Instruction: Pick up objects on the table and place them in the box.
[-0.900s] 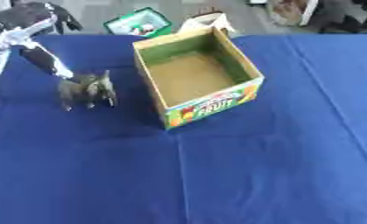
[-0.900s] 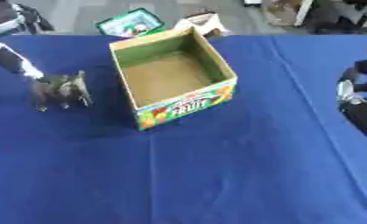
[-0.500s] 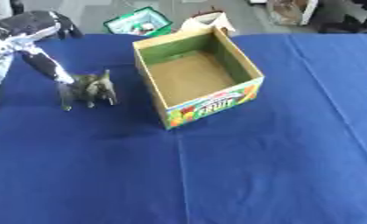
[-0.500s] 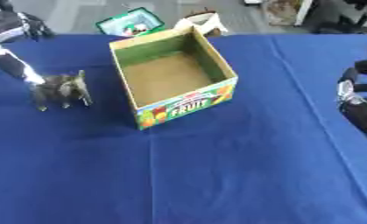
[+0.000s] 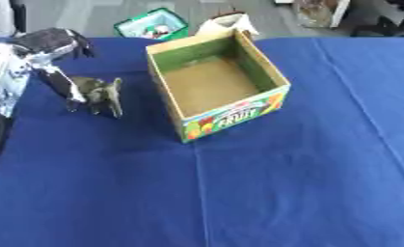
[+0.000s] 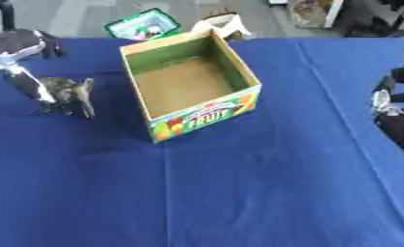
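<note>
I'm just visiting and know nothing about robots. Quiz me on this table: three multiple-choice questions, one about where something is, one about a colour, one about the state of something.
1. Where does the toy animal stand?
A. inside the box
B. on the cloth, on the robot's left of the box
C. on the floor

2. What colour is the tablecloth?
A. blue
B. red
C. white

3. What is in the cardboard box now?
A. the toy animal
B. several fruits
C. nothing visible, its bottom is bare

Answers:
1 B: it stands beside the box's left wall, with the left robot hand reaching down to it.
2 A: the cloth is blue all over.
3 C: only the brown bottom shows.
</note>
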Robot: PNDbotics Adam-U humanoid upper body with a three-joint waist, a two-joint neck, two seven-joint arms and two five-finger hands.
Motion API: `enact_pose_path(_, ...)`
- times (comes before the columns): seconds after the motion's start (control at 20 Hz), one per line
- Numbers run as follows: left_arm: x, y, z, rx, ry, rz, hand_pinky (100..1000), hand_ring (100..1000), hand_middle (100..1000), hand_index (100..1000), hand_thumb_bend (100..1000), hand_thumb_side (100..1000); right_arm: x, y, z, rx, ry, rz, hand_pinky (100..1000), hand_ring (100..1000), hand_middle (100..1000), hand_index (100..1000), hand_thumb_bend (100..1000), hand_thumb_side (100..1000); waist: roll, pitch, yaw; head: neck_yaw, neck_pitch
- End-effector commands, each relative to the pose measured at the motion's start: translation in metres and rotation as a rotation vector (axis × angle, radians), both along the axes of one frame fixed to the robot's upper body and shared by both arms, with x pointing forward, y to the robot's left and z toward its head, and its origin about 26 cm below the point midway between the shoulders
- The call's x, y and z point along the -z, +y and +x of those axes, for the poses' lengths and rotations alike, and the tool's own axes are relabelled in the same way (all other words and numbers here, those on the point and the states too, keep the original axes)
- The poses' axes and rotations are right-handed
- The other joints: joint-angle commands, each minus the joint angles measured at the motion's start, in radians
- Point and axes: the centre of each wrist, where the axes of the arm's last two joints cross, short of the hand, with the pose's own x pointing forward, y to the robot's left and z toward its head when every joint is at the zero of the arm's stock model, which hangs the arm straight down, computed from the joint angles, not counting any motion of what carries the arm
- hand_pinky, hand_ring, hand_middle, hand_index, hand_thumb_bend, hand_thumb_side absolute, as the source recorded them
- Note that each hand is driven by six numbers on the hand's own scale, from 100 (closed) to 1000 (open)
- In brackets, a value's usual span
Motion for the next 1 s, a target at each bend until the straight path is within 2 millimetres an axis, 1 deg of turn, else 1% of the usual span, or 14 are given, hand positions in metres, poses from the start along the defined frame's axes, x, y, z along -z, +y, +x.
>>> enact_pose_path(0.05, -0.007, 0.002, 0.004, -0.024, -0.032, 0.006, 648, 635, 644, 752, 839, 211, -0.009, -0.003, 0.000, -0.002, -0.025, -0.012, 562, 748, 653, 846, 100, 179, 0.000, -0.015, -0.004, 0.003, -0.002)
enact_pose_path(0.15, -0.001, 0.002, 0.005, -0.028, -0.014, 0.012, 645, 620, 616, 733, 820, 166, -0.008, -0.003, 0.000, -0.002, -0.025, -0.011, 562, 748, 653, 846, 100, 179, 0.000, -0.014, -0.005, 0.004, -0.001)
enact_pose_path(0.25, 0.004, 0.002, 0.006, -0.028, 0.009, 0.022, 632, 578, 570, 693, 763, 106, -0.008, -0.003, 0.001, -0.001, -0.025, -0.011, 562, 749, 653, 846, 100, 180, -0.001, -0.013, -0.005, 0.003, 0.000)
enact_pose_path(0.35, 0.006, 0.003, 0.006, -0.028, 0.036, 0.034, 604, 526, 515, 636, 687, 100, -0.008, -0.003, 0.001, -0.001, -0.023, -0.010, 562, 749, 653, 846, 100, 182, -0.001, -0.013, -0.005, 0.003, 0.001)
enact_pose_path(0.4, 0.006, 0.003, 0.006, -0.028, 0.043, 0.037, 575, 479, 463, 570, 613, 100, -0.008, -0.003, 0.001, -0.001, -0.023, -0.009, 562, 749, 653, 846, 100, 183, 0.000, -0.012, -0.005, 0.003, 0.001)
enact_pose_path(0.45, 0.006, 0.003, 0.006, -0.028, 0.043, 0.037, 542, 426, 403, 508, 507, 100, -0.008, -0.003, 0.001, -0.001, -0.023, -0.009, 562, 749, 653, 846, 100, 183, 0.000, -0.012, -0.004, 0.004, 0.001)
enact_pose_path(0.5, 0.005, 0.003, 0.006, -0.030, 0.032, 0.034, 512, 371, 345, 452, 422, 100, -0.008, -0.003, 0.001, -0.002, -0.023, -0.009, 562, 749, 653, 846, 100, 182, -0.001, -0.012, -0.004, 0.003, 0.002)
enact_pose_path(0.55, 0.004, 0.004, 0.005, -0.032, 0.019, 0.030, 502, 351, 323, 432, 395, 100, -0.008, -0.003, 0.001, -0.002, -0.023, -0.010, 562, 749, 653, 846, 100, 182, -0.001, -0.012, -0.004, 0.003, 0.001)
enact_pose_path(0.6, 0.003, 0.004, 0.005, -0.034, 0.005, 0.025, 468, 287, 254, 367, 292, 100, -0.008, -0.003, 0.001, -0.001, -0.023, -0.010, 562, 749, 653, 846, 100, 182, -0.001, -0.013, -0.004, 0.003, 0.001)
enact_pose_path(0.65, 0.002, 0.004, 0.005, -0.036, -0.008, 0.021, 452, 251, 215, 331, 267, 100, -0.008, -0.003, 0.001, -0.001, -0.023, -0.009, 562, 749, 653, 847, 100, 182, -0.001, -0.013, -0.004, 0.003, 0.001)
enact_pose_path(0.7, 0.001, 0.005, 0.005, -0.037, -0.018, 0.017, 444, 230, 193, 308, 260, 100, -0.008, -0.003, 0.001, 0.000, -0.023, -0.009, 562, 749, 653, 847, 100, 182, -0.001, -0.013, -0.004, 0.003, 0.001)
enact_pose_path(0.8, -0.002, 0.005, 0.004, -0.034, -0.027, 0.012, 439, 206, 163, 279, 256, 100, -0.008, -0.003, 0.001, 0.000, -0.023, -0.010, 562, 749, 653, 847, 100, 183, -0.001, -0.013, -0.004, 0.004, 0.002)
enact_pose_path(1.0, -0.016, 0.005, 0.002, -0.010, -0.027, 0.005, 445, 205, 157, 274, 259, 100, -0.008, -0.004, 0.001, 0.000, -0.022, -0.011, 562, 749, 652, 847, 100, 181, -0.001, -0.014, -0.004, 0.003, 0.003)
